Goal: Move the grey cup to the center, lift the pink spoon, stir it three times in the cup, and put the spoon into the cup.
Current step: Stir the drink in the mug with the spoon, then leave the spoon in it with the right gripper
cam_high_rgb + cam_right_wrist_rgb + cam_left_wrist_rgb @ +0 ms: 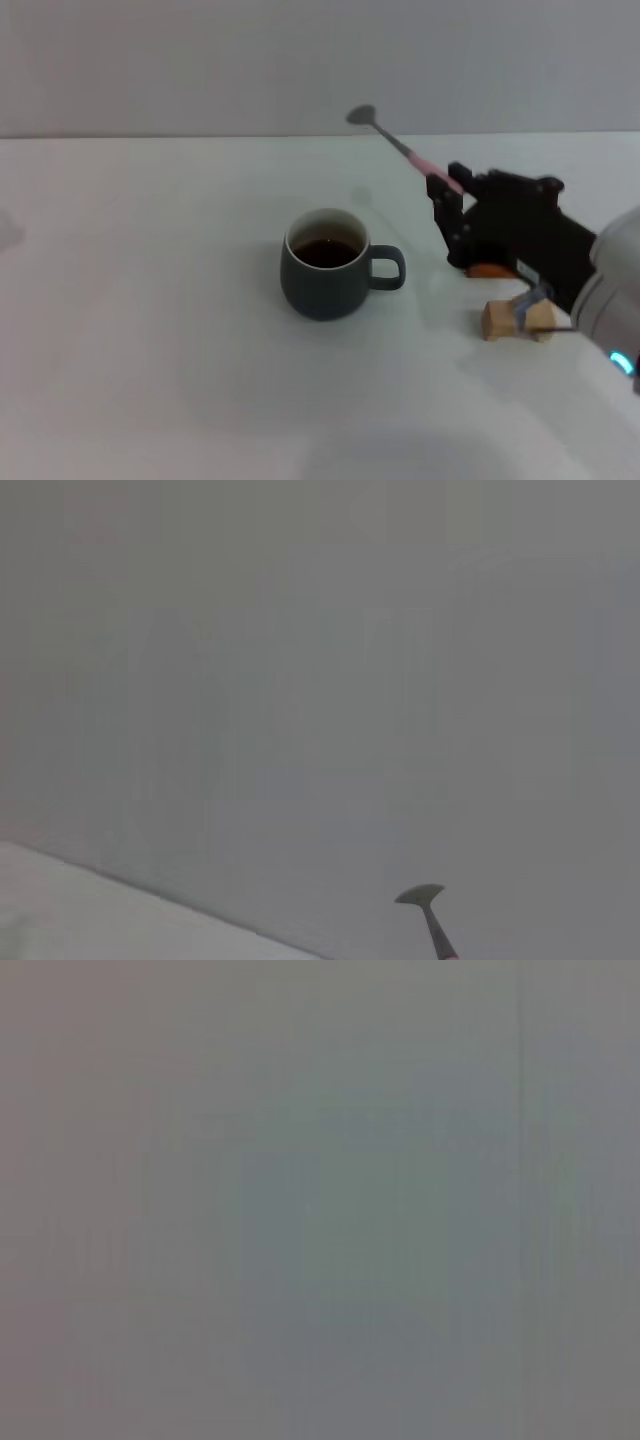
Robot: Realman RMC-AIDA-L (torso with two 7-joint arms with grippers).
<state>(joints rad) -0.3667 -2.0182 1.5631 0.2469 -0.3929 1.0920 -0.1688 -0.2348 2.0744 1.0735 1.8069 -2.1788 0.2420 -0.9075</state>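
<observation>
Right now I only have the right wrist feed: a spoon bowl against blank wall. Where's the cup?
Observer: The grey cup stands on the table near the middle, handle toward the robot's right, dark liquid inside.
Operator: Is the spoon over it?
Observer: No. The pink spoon is held in the air by the right pincer, up and to the cup's right, bowl pointing up and away.
Operator: Anything under the arm?
Observer: A light wooden block lies on the table below it.
</observation>
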